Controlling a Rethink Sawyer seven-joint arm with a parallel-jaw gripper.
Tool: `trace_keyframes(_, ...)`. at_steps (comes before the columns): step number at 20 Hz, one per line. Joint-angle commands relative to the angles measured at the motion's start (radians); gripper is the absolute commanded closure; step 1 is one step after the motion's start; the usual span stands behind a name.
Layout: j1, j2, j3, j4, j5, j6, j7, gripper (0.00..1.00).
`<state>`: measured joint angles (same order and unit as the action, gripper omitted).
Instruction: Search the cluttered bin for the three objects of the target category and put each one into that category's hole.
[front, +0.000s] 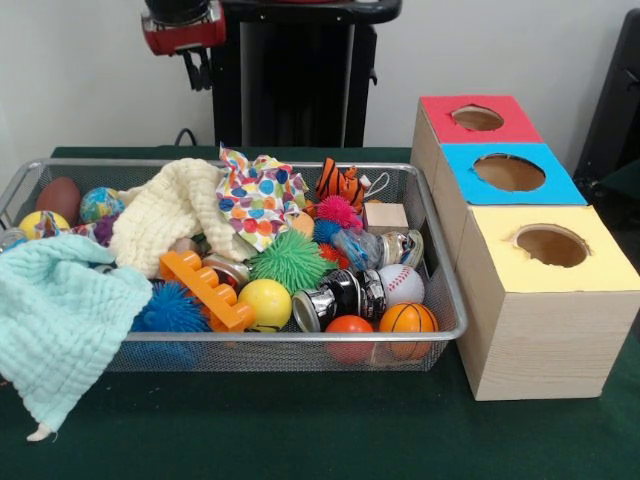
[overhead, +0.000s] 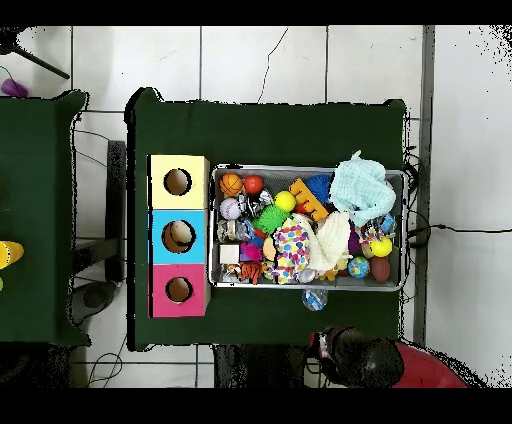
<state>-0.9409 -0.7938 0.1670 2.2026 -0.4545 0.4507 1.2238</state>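
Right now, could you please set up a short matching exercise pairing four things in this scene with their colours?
Things:
1. spiky ball
2. cloth over the bin's rim
3. middle box top
4. toy block

Colours:
A. blue
B. orange
C. green
D. pale mint

Pairs: 1-C, 2-D, 3-A, 4-B

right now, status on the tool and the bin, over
Tool drawn back above the table, holding nothing. Wire mesh bin full of mixed toys, balls part-buried. Pale green cloth draped over bin's edge.
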Motion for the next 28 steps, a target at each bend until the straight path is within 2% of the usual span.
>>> trace_keyframes(1, 0.008, 0.174, -0.092, -0.095, -0.010, -0.171, 0.252, 1.00)
trace_keyframes(5, 0.007, 0.236, -0.100, -0.103, 0.008, -0.234, 0.236, 1.00)
trace_keyframes(16, -0.001, 0.347, -0.097, -0.133, 0.058, -0.303, 0.220, 1.00)
trace_keyframes(22, -0.019, 0.409, -0.120, -0.155, 0.083, -0.332, 0.238, 1.00)
trace_keyframes(25, -0.014, 0.425, -0.143, -0.164, 0.097, -0.365, 0.258, 1.00)
trace_keyframes(28, -0.027, 0.425, -0.162, -0.168, 0.107, -0.359, 0.251, 1.00)
